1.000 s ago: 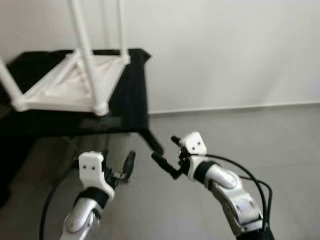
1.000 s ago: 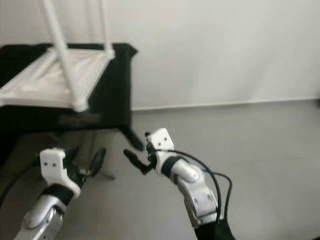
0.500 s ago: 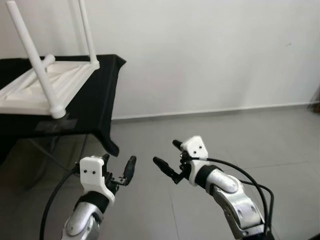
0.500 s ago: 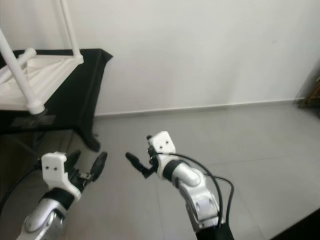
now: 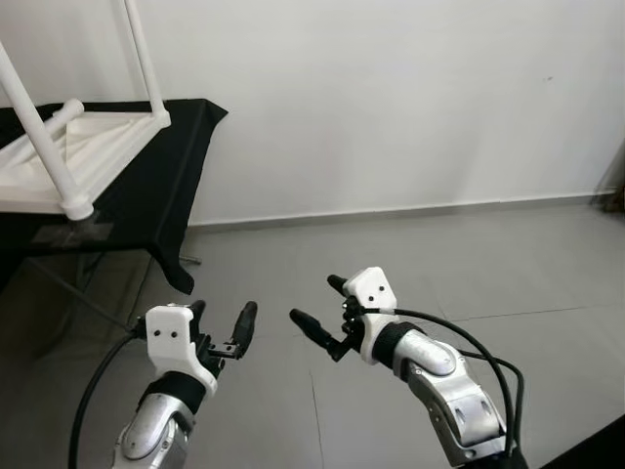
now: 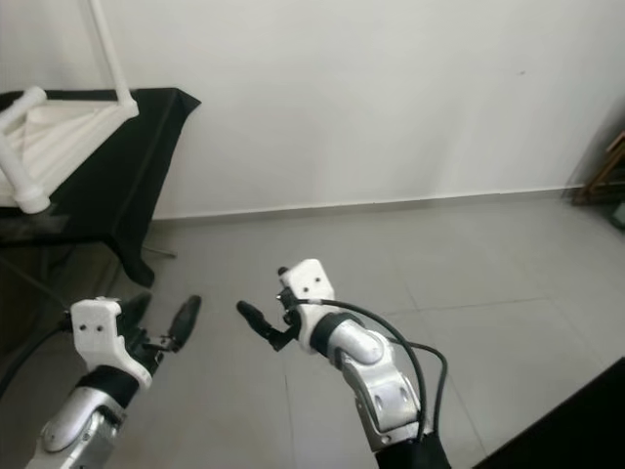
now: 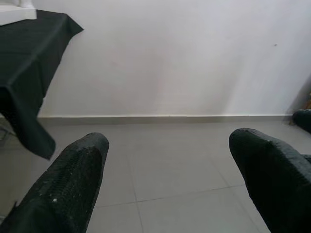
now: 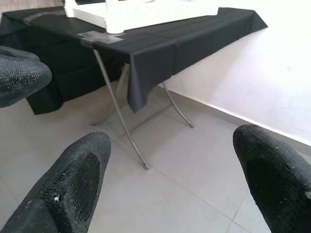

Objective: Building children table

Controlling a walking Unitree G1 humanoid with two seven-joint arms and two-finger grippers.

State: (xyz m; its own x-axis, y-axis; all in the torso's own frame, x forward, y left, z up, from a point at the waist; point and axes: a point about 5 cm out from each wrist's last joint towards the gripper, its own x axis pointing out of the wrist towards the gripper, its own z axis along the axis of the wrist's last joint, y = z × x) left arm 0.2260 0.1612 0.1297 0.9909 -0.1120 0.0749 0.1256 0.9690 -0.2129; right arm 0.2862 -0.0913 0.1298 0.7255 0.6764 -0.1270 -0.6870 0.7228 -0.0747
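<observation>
left gripper (image 5: 220, 327) open, empty, over floor | right gripper (image 5: 314, 305) open, empty | upside-down white plastic children table (image 5: 73, 147) far up-left on black-draped folding table (image 5: 166, 186), legs up for assembly

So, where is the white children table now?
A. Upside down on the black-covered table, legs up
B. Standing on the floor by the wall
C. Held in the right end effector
A: the white table lies top-down on the black cloth, its legs pointing up; both end effectors are empty.
</observation>
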